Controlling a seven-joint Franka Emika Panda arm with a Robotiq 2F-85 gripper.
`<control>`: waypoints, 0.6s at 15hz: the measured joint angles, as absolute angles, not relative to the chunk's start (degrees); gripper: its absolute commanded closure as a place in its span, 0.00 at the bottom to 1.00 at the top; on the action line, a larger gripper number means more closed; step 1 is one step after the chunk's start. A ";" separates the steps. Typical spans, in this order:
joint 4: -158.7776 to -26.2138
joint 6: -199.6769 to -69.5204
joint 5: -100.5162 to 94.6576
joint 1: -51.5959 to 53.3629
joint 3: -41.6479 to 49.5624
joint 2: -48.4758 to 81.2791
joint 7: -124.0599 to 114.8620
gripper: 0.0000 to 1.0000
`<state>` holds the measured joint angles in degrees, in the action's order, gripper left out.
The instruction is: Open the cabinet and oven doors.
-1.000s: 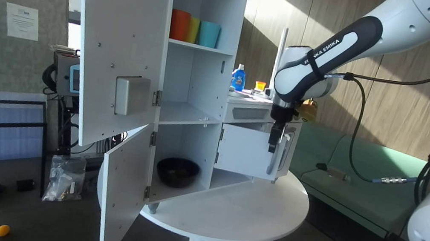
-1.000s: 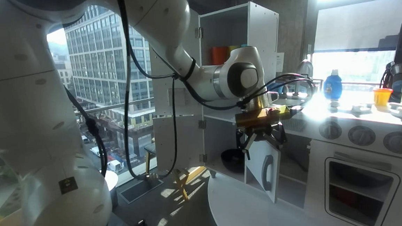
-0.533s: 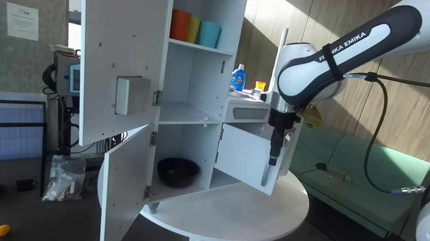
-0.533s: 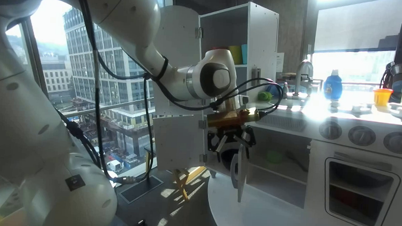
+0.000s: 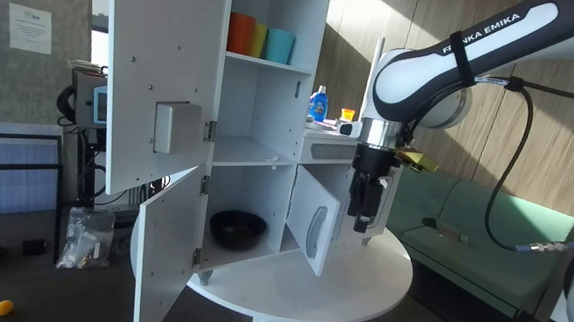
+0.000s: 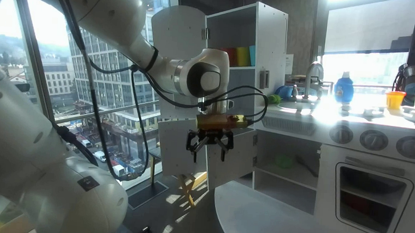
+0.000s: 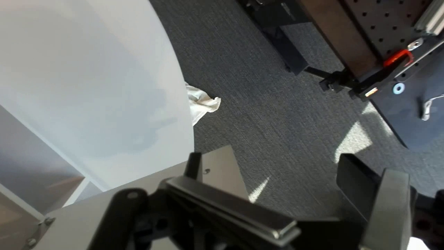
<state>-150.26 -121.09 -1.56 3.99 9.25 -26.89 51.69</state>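
Cabinet [image 5: 275, 107] looks done: upper door [image 5: 159, 60] and lower door [image 5: 165, 254] stand open, under-sink door [image 5: 306, 204] too. Gripper [image 6: 208, 160] has jaws wide, nothing held; oven door [image 6: 372, 200] below the stove knobs [image 6: 373, 140] looks closed, so that step's up: likely hook its handle [image 6: 374, 166] and pull

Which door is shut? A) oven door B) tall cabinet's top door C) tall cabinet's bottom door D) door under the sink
A: the oven door sits flush below the stove knobs, while the cabinet's top door, bottom door and door under the sink stand swung out.
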 measured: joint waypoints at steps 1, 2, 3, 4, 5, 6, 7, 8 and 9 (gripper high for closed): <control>-149.66 -117.51 -0.03 4.21 9.67 -27.44 53.10 0.00; -148.93 -114.80 1.03 4.18 10.13 -27.90 53.87 0.00; -148.19 -113.69 1.55 3.90 10.53 -28.24 53.79 0.00; -147.44 -113.89 2.19 3.25 10.94 -28.36 52.78 0.00; -146.54 -114.26 3.00 2.43 11.50 -28.26 51.89 0.00; -145.43 -114.76 3.93 1.63 12.25 -27.82 51.09 0.00; -144.12 -115.23 4.81 0.92 13.13 -26.97 50.25 0.00; -142.61 -115.94 5.77 0.23 14.04 -25.68 49.37 0.00; -140.93 -116.83 6.73 -0.36 14.85 -23.93 48.37 0.00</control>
